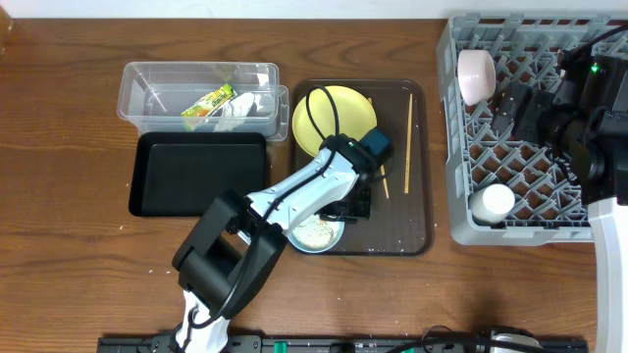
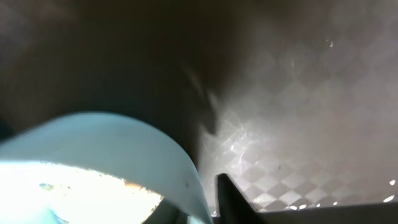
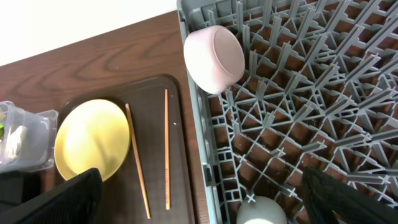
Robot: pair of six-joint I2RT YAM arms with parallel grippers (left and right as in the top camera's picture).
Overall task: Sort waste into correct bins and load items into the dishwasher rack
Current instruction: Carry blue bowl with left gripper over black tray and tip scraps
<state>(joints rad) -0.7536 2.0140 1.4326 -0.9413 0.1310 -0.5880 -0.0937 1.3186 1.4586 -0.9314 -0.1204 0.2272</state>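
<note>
The left hand (image 1: 348, 204) is at the rim of the light blue round bowl (image 2: 124, 143), which rests on the dark brown rectangular serving tray (image 1: 417, 196) and holds whitish rice scraps (image 1: 316, 231). I cannot tell whether the hand is clamped. It should pinch the wall firmly, lift the bowl level, then tip it over the shallow black plastic tray (image 1: 196, 176). The right hand (image 3: 200, 193) hangs spread apart above the grey lattice rack (image 1: 530, 233).

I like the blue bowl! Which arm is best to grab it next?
Left. The left hand is right at the blue bowl on the tray; the right hand hangs over the rack.
</note>
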